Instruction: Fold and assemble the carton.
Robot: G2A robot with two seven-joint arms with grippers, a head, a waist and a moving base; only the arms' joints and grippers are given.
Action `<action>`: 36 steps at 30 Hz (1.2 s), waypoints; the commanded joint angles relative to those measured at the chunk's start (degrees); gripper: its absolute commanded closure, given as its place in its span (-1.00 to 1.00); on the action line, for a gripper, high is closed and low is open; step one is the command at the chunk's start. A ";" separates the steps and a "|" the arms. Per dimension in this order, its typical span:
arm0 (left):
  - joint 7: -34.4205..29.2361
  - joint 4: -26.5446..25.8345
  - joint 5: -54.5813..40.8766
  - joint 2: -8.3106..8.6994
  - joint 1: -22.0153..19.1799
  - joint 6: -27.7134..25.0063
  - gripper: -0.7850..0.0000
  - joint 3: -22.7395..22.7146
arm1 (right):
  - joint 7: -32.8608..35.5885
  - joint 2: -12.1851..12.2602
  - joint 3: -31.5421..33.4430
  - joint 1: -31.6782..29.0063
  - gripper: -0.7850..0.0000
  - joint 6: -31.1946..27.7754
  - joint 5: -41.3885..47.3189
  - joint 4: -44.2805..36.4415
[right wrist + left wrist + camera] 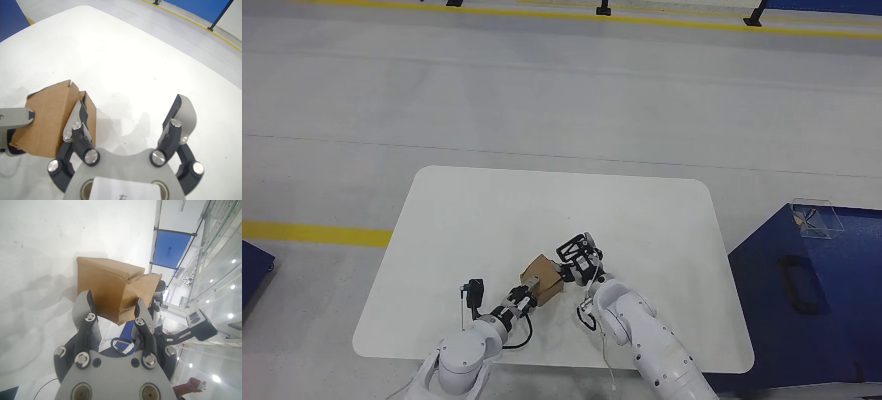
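Fingers [88, 306] of the left gripper [114, 296] are squeezing the near end of the carton [105, 285], one on each side. They are standing partly apart with the cardboard between them. In the top view the left gripper [525, 296] is sitting close to the front edge of the table [642, 210]. The brown carton [540, 272] is lying just past it.

The carton is only partly folded. It is making a boxy shape, and a crumpled flap is sticking out loose at one end. It is sitting low at the table top, but I cannot tell if it is touching.

The right gripper [129, 100] is hovering just beside the carton [49, 117]. Its fingers are spreading very wide and holding nothing. One finger is leaning right up against the carton's end, and the other is hanging over bare table. In the top view the right gripper [577, 252] is sitting at the carton's far right corner.

Farther off, the white table is stretching away. To the right of it a blue cabinet [802, 290] is standing with a small clear box [817, 216] on top. Far beyond, a yellow line [542, 14] is running across the grey floor [542, 90].
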 commanded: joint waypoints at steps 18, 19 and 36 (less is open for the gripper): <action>0.42 1.21 -0.27 -0.08 -1.23 1.37 0.00 0.66 | -1.47 0.12 1.42 -0.87 -1.00 0.56 -0.26 -1.36; 0.44 1.23 -0.28 -0.08 -1.25 1.37 -0.01 0.68 | -1.55 0.12 1.54 -0.90 -1.00 0.58 -0.15 -1.37; 0.89 1.54 -0.22 -0.10 -1.44 1.98 0.04 1.14 | -6.61 0.14 2.93 -3.13 -1.00 0.39 2.50 -4.12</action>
